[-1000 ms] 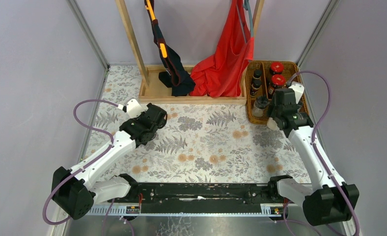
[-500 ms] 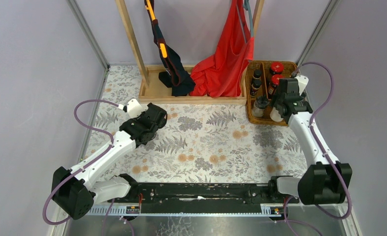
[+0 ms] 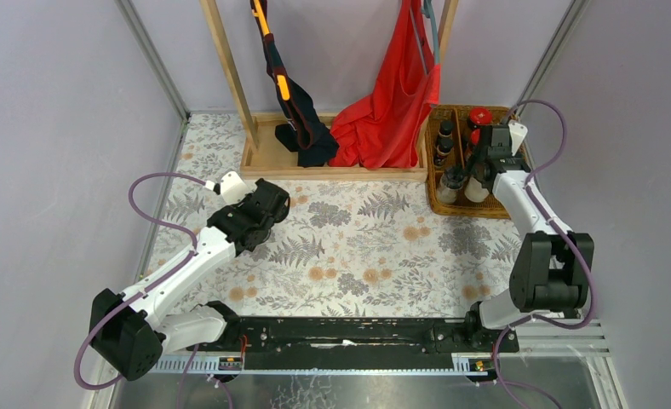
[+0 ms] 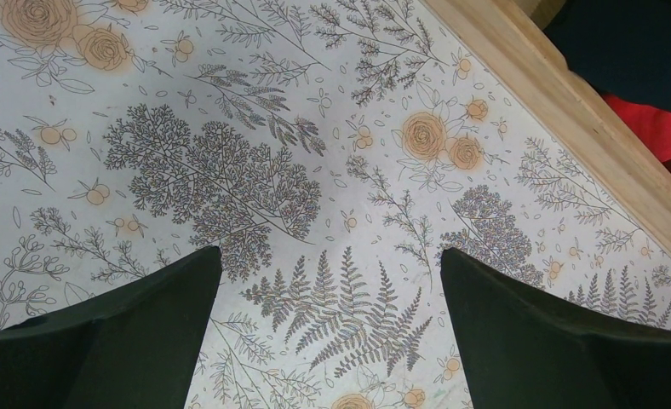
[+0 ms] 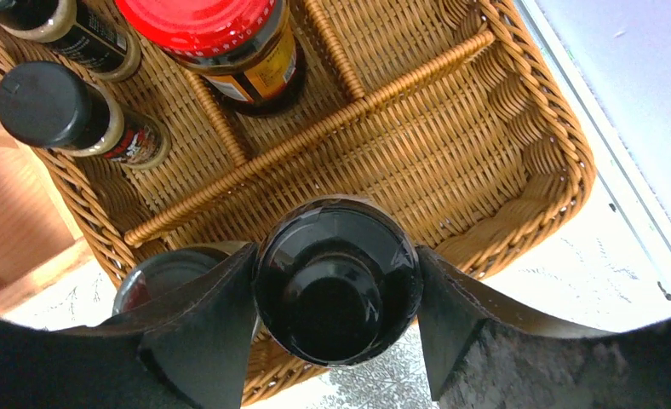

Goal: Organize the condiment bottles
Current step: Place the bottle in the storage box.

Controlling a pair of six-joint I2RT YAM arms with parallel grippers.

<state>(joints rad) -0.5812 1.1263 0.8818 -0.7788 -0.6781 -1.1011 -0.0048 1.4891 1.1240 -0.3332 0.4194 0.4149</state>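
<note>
From the right wrist, the right hand [image 5: 332,260] was clamped on the black cap of a pale bottle [image 5: 338,294] at the wicker basket [image 5: 562,145] near edge. A second pale bottle [image 5: 166,273] stood just beside it, and a red-lidded jar [image 5: 221,30] sat beyond the divider. The left wrist view alone showed the left hand [image 4: 330,256] spread wide above the floral bench [image 4: 230,170].

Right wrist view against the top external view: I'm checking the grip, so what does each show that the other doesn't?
Right wrist only: the right gripper closed on the cap of a black-capped bottle, at the near edge of the wicker basket. Top only: the left gripper hovering over the tablecloth, and the red garment on the wooden rack. Both: the basket, a red-lidded jar and two small dark bottles.
</note>
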